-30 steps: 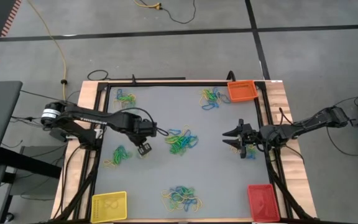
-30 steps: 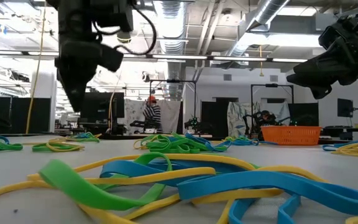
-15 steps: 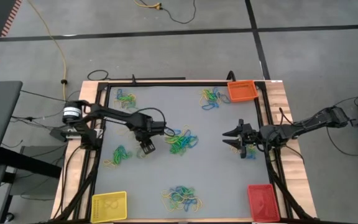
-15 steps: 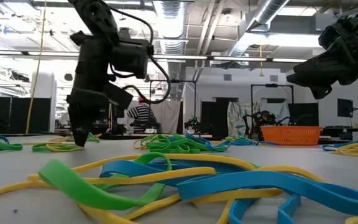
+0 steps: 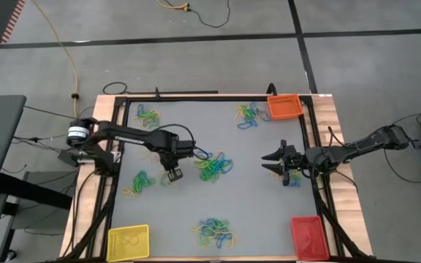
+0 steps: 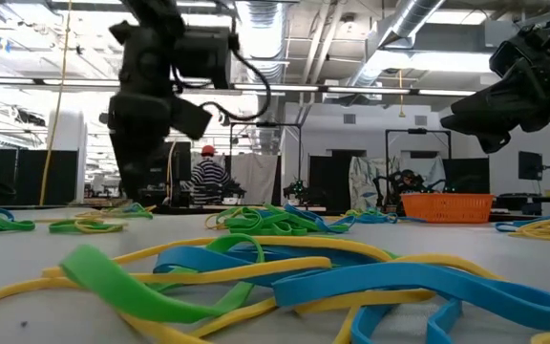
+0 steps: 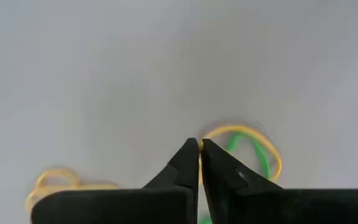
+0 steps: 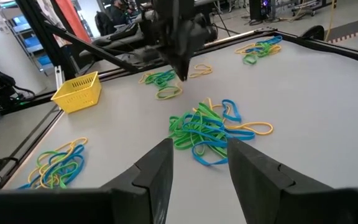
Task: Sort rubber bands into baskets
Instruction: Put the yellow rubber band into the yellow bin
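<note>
The big grey surface [image 5: 269, 212] has a heap of rubber bands [image 5: 214, 166] in its middle, and I tell every place from that middle heap.

The left arm reaches in from the side. The left gripper [image 5: 172, 174] points down just beside the middle heap, on the yellow basket's side. Its fingers are squeezed tight together, and a thin yellow band [image 7: 244, 144] seems pinched right at the tips. The right gripper [image 5: 278, 165] hangs on the other side of the heap, well apart from it, with its fingers spread and nothing in them.

The yellow basket [image 5: 128, 242] sits far from the heap at one corner. The orange basket [image 5: 284, 107] and the red basket [image 5: 308, 236] sit at two other corners.

I think the job has only just started. The yellow basket holds what look like a few yellow bands. The other two look bare. Six heaps are still mixed.

Only the left wrist view shows the pinch. The high view shows all three baskets. The low view shows a person in a striped top in the room behind.
</note>
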`<state>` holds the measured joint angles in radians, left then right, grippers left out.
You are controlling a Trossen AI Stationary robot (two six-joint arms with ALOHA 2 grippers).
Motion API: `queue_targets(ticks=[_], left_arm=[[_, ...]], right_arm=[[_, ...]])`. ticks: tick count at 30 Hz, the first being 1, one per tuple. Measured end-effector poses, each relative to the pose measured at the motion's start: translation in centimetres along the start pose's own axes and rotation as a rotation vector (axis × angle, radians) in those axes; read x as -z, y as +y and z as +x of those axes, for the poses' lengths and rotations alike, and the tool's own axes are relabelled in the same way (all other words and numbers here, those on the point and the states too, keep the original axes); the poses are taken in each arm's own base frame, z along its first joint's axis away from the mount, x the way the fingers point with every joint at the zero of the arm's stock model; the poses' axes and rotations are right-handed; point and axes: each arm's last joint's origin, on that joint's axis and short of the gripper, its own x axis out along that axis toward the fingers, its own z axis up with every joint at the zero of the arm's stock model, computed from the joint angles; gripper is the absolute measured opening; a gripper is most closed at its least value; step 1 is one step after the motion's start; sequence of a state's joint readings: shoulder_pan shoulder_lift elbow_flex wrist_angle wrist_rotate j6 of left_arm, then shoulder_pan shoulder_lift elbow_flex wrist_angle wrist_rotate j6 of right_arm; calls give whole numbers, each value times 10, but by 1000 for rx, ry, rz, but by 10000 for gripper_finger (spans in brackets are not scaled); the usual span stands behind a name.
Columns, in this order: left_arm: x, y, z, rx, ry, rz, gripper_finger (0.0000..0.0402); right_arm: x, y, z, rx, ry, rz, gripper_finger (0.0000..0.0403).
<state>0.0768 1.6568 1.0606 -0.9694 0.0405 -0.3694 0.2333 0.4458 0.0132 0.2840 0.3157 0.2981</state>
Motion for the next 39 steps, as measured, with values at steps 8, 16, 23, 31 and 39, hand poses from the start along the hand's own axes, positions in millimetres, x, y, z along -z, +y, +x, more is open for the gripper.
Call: queue_targets(ticks=[8, 16, 23, 31, 39], left_arm=[[18, -16, -55, -42, -44, -3, 0], [51, -45, -121, 1, -137, 35, 0], [91, -75, -172, 136, -250, 102, 0], [134, -106, -201, 282, -273, 145, 0], [171, -125, -203, 343, -193, 91, 0]], right_arm=[[0, 0, 0, 0, 0, 0, 179], [0, 0, 0, 0, 0, 0, 179], [0, 0, 0, 0, 0, 7, 179], [0, 0, 0, 0, 0, 10, 179], [0, 0, 0, 0, 0, 19, 179]])
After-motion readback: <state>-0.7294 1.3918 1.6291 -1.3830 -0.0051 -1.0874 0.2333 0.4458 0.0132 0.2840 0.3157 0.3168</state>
